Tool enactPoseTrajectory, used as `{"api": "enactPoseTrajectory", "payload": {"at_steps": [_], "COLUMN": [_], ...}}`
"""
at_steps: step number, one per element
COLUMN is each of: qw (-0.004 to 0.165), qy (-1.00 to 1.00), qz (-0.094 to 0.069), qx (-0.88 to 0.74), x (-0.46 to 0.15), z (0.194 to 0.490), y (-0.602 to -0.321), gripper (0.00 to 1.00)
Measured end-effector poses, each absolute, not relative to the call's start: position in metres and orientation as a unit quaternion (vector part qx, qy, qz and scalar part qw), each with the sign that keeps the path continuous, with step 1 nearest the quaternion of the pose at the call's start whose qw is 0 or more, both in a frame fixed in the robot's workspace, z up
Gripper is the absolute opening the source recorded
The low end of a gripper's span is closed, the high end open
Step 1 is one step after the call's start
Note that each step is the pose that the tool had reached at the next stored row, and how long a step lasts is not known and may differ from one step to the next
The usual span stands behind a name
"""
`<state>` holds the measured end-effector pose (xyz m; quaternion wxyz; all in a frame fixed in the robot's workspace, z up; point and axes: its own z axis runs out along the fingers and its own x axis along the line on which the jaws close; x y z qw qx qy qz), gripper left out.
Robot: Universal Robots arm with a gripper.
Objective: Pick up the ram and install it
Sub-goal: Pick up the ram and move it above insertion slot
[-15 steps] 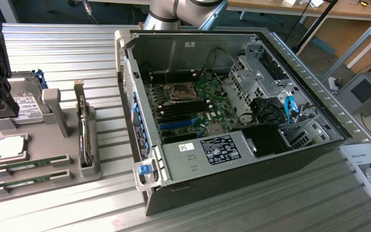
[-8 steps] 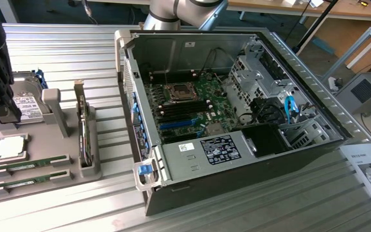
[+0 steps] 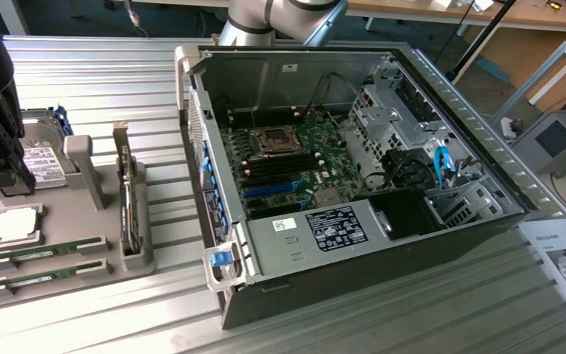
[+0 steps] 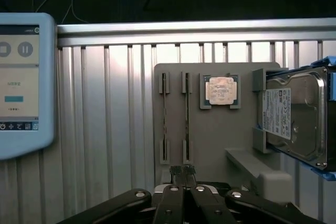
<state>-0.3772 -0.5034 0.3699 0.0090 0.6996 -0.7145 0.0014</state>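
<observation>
Ram [image 3: 45, 253]: one of two alike green sticks. Both lie side by side in grooves on the grey parts tray [image 3: 71, 225], at the exterior view's left and well apart from the open PC case [image 3: 253, 81]. The twin stick [image 3: 42, 274] is just beside it, on the side away from the CPU chip [image 3: 15, 225]. In wrist view both sticks are seen edge-on and seated in their clips.

Gripper [image 4: 182, 170]: fingertips pressed together w/ no gap visible and nothing between them, so it is empty. It hangs over the tray w/ tips just off the end of the stick nearer the CPU chip. No contact, as far as I can tell. I judge that CPU-side stick to be the target since the tips line up w/ it, but that is not certain.

Other items:
- Hard drive [image 3: 39, 158] sits in its cradle at the tray's far end.
- Expansion card [image 3: 126, 199] stands on edge in a holder on the case side of the tray.
- Touch-screen pendant [image 4: 21, 82] lies on the ribbed table beside the tray.

Progress: nothing done so far.
- Ram is not gripped and not lifted.
- Black mobo slots [image 3: 281, 166] next to the CPU socket [image 3: 275, 136] look unfilled; no green stick is seen in them.
- Pick-up and install are both outstanding. Est. approach stage only, v. early.
</observation>
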Motion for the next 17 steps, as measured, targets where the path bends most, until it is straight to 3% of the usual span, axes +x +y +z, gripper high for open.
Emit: {"api": "enactPoseTrajectory", "payload": {"at_steps": [17], "qw": [0.009], "qy": [-0.714], "qz": [0.001], "qx": [0.700], "x": [-0.377], "z": [0.343], "y": [-0.505], "gripper": [0.11]}}
